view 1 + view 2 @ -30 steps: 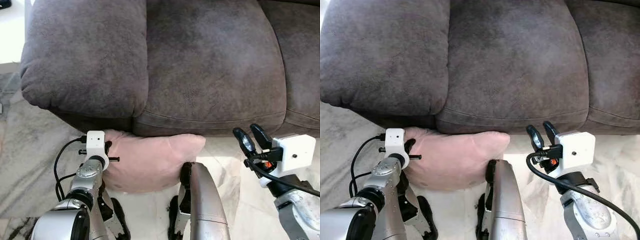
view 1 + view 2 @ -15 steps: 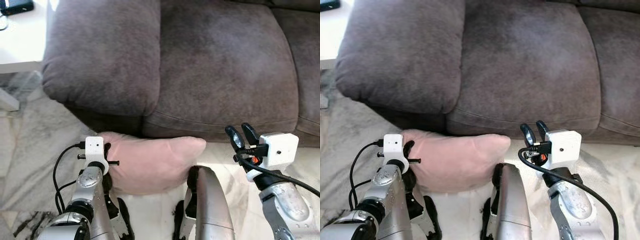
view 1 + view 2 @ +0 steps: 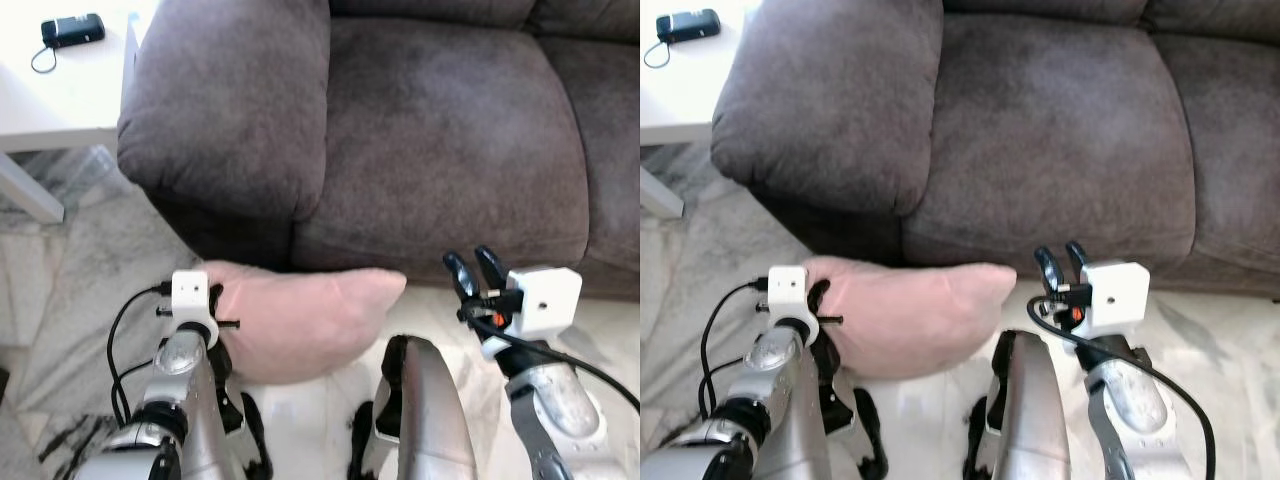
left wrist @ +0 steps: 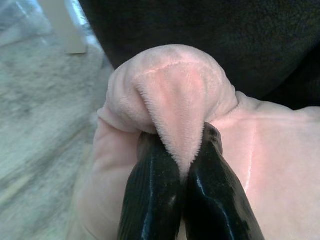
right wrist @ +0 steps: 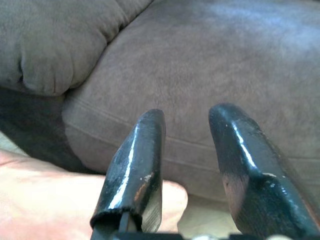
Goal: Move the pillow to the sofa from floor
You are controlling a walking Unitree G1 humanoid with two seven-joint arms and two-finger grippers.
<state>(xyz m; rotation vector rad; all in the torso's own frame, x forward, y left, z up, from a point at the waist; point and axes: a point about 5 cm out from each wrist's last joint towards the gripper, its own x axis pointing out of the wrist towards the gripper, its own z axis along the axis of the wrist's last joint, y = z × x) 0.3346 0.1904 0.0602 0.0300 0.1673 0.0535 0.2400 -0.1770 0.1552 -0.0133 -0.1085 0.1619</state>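
Left wrist view shows the left hand (image 4: 182, 165) closed on a corner of the pink pillow (image 3: 300, 315), held low before the sofa (image 3: 440, 130), right hand (image 3: 476, 272) open beside it; placing it remains.

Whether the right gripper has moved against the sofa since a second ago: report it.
Yes. The right gripper, fingers open, has shifted toward the robot's left along the sofa front, away from its cushion seam and nearer the pillow.
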